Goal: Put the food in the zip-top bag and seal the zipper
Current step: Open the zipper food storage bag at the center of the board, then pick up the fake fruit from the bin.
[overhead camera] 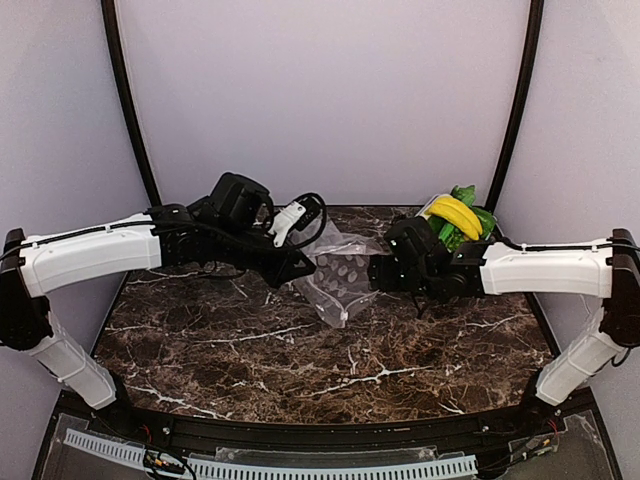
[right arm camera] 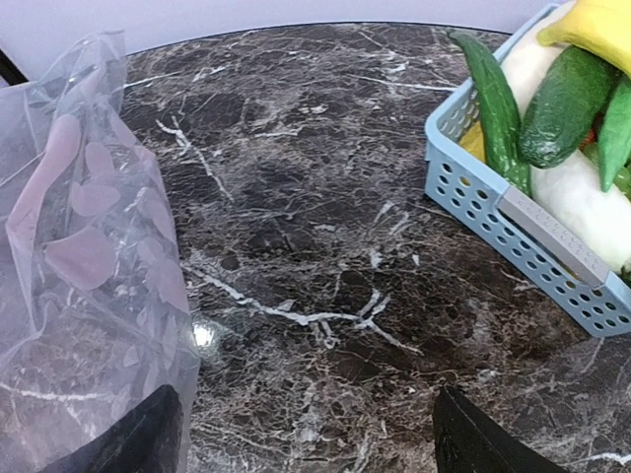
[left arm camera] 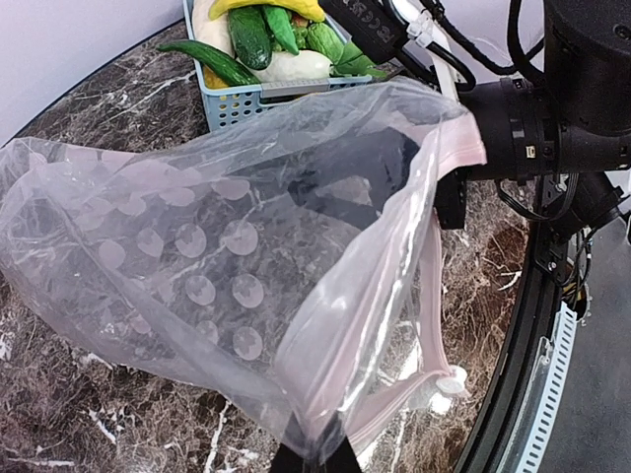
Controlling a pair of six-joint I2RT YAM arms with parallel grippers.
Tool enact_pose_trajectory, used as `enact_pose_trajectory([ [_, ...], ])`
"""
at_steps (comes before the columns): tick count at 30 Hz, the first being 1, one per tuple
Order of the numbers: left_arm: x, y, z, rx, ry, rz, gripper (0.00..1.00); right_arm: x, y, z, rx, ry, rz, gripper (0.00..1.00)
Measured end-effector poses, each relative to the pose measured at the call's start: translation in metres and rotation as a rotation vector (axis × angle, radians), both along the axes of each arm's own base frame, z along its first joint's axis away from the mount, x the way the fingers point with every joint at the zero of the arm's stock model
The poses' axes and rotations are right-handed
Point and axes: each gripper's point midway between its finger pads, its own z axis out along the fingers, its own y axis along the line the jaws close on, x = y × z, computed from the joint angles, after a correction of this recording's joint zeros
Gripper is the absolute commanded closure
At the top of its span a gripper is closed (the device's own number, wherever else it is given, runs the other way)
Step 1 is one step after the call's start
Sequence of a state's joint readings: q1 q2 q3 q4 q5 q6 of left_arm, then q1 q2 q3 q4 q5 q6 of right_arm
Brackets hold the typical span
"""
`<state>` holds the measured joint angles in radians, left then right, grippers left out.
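A: Zip-top bag (left arm camera: 197, 256)?
B: Centre of table (right arm camera: 296, 197); mouth edge pinched in the closed left gripper (left arm camera: 315, 455).
A: Right gripper (right arm camera: 306, 443)?
B: Fingers spread wide, empty, beside the bag.
A: Food (right arm camera: 567, 99)?
B: In the blue basket (right arm camera: 513, 227).

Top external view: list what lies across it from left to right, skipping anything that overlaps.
In order: left arm → zip-top bag → banana bunch → right arm.

Arms (overhead camera: 90, 255): white link shells (overhead camera: 545, 270), blk joints (overhead camera: 20, 300), blk looped cable (left arm camera: 512, 39)
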<state>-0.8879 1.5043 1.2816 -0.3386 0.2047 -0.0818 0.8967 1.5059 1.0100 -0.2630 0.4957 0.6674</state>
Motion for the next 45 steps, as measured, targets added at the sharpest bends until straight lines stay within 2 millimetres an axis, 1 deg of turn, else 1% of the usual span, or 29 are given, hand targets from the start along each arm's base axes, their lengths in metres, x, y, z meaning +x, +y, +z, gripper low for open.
enact_pose_trajectory([
  [3,0.001,0.000,0.001,0.010,0.003,0.005,0.99,-0.006,0.016,0.003,0.009,0.007,0.121,0.12],
  [5,0.003,0.000,0.000,0.019,0.005,0.011,0.99,-0.015,0.031,0.011,0.039,0.007,0.224,0.11],
  [8,0.007,0.003,-0.005,0.039,0.014,0.030,0.99,-0.034,0.051,0.034,0.119,-0.004,0.387,0.10],
  [11,0.016,0.010,-0.011,0.056,0.030,0.063,0.99,-0.061,0.064,0.062,0.206,-0.021,0.544,0.10],
  [13,0.023,0.017,-0.014,0.064,0.042,0.092,0.99,-0.079,0.066,0.082,0.261,-0.041,0.632,0.09],
  [16,0.033,0.026,-0.017,0.069,0.054,0.130,0.99,-0.100,0.064,0.107,0.321,-0.070,0.722,0.09],
  [19,0.042,0.034,-0.018,0.074,0.056,0.161,0.99,-0.111,0.059,0.126,0.356,-0.104,0.758,0.07],
  [21,0.046,0.037,-0.017,0.082,0.045,0.179,0.99,-0.112,0.052,0.135,0.359,-0.128,0.744,0.06],
  [24,0.052,0.048,-0.011,0.111,-0.004,0.218,0.99,-0.106,0.037,0.136,0.321,-0.138,0.677,0.05],
  [26,0.055,0.060,-0.001,0.130,-0.054,0.249,0.99,-0.096,0.026,0.133,0.275,-0.126,0.609,0.04],
  [29,0.058,0.079,0.022,0.150,-0.139,0.294,0.99,-0.071,0.006,0.131,0.181,-0.095,0.483,0.05],
  [31,0.062,0.089,0.040,0.151,-0.191,0.322,0.99,-0.051,-0.007,0.129,0.114,-0.068,0.396,0.05],
  [34,0.066,0.098,0.052,0.154,-0.225,0.344,0.99,-0.025,-0.029,0.113,0.021,-0.012,0.282,0.05],
  [35,0.067,0.099,0.052,0.158,-0.225,0.346,0.99,-0.017,-0.039,0.104,-0.010,0.016,0.248,0.05],
  [37,0.068,0.097,0.045,0.174,-0.210,0.337,0.99,-0.007,-0.055,0.087,-0.060,0.066,0.194,0.05],
  [38,0.068,0.096,0.038,0.186,-0.196,0.329,0.99,-0.002,-0.065,0.079,-0.085,0.094,0.169,0.06],
  [40,0.068,0.091,0.024,0.210,-0.163,0.310,0.99,0.009,-0.080,0.069,-0.123,0.131,0.127,0.06],
  [42,0.069,0.088,0.011,0.229,-0.138,0.298,0.99,0.021,-0.092,0.065,-0.146,0.149,0.095,0.07],
  [45,0.070,0.083,-0.001,0.242,-0.109,0.280,0.99,0.041,-0.111,0.065,-0.171,0.152,0.044,0.09],
])
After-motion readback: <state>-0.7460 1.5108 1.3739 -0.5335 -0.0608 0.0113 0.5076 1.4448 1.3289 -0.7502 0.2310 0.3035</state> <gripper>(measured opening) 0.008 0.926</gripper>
